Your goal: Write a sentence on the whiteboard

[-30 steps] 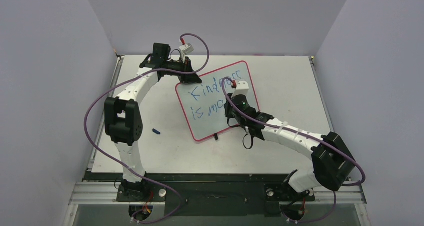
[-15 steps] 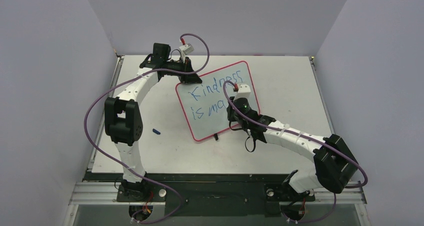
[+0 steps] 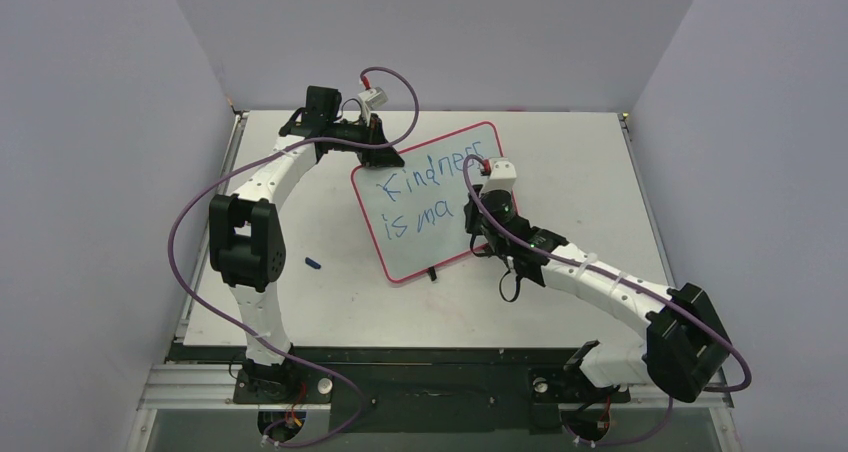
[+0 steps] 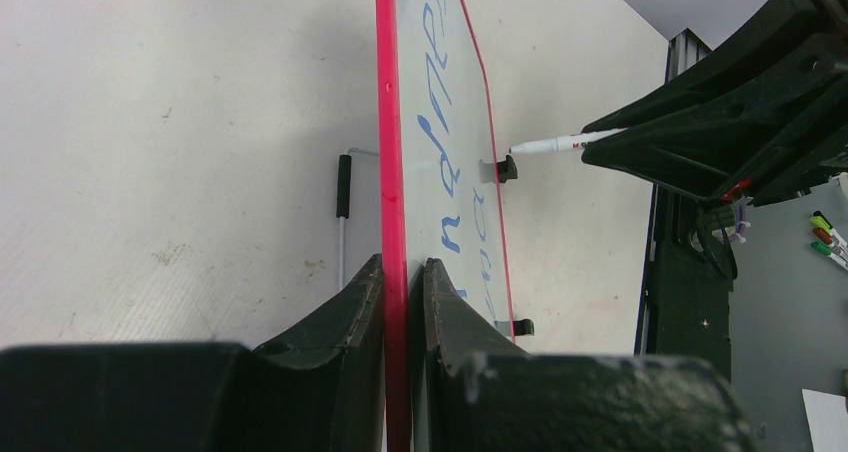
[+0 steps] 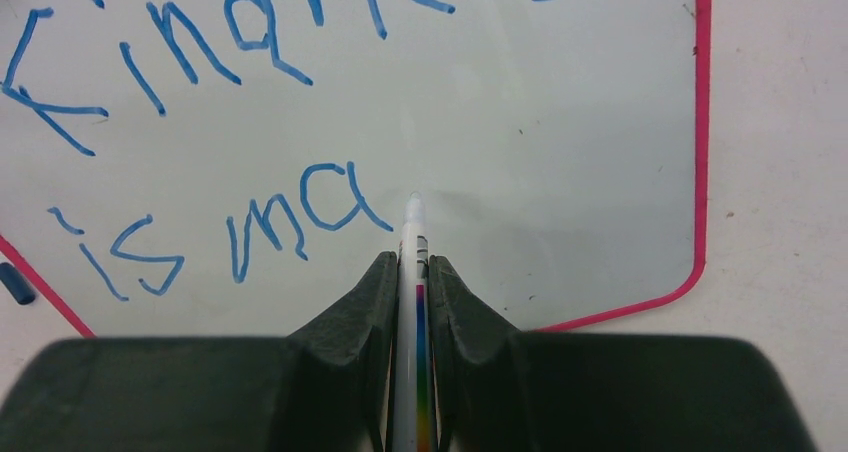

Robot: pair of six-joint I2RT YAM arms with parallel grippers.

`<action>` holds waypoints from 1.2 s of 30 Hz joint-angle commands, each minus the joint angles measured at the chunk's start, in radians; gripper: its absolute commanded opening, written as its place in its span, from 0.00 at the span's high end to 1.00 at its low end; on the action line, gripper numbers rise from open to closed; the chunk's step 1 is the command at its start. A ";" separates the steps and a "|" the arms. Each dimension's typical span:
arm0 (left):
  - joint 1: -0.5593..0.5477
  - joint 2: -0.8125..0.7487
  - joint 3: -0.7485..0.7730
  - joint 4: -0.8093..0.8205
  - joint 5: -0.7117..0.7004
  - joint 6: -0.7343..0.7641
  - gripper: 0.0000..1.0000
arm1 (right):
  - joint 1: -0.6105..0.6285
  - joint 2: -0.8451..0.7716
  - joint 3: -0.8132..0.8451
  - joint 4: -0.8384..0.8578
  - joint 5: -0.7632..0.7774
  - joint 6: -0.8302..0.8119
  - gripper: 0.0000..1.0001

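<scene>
- Whiteboard [image 3: 415, 252] sits askew on the table [image 3: 560, 152]; the right gripper [image 5: 412, 267] pinches the marker [image 5: 413, 234], tip just past "ma" of the sentence [image 3: 420, 219].
- Farther back, the left gripper [image 4: 403, 267] is clamped on its far edge.
- Press too hard and it might pivot, wrecking the letters.

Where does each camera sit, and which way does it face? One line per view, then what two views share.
Top external: overhead, near side, looking down on the table; left arm and right arm show.
Left wrist: looks along the whiteboard edge; left pincer clamps it.
Right wrist: faces the sentence; right pincer grips a marker.
Shared: both wrist views show the marker.
</scene>
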 commanded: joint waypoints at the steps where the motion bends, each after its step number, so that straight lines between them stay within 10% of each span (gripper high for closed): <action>1: -0.016 -0.008 0.002 0.033 0.009 0.077 1.00 | -0.028 -0.014 0.040 0.061 0.017 -0.022 1.00; 36: -0.015 -0.007 0.002 0.031 0.002 0.078 1.00 | -0.074 0.137 0.106 0.118 -0.101 -0.010 1.00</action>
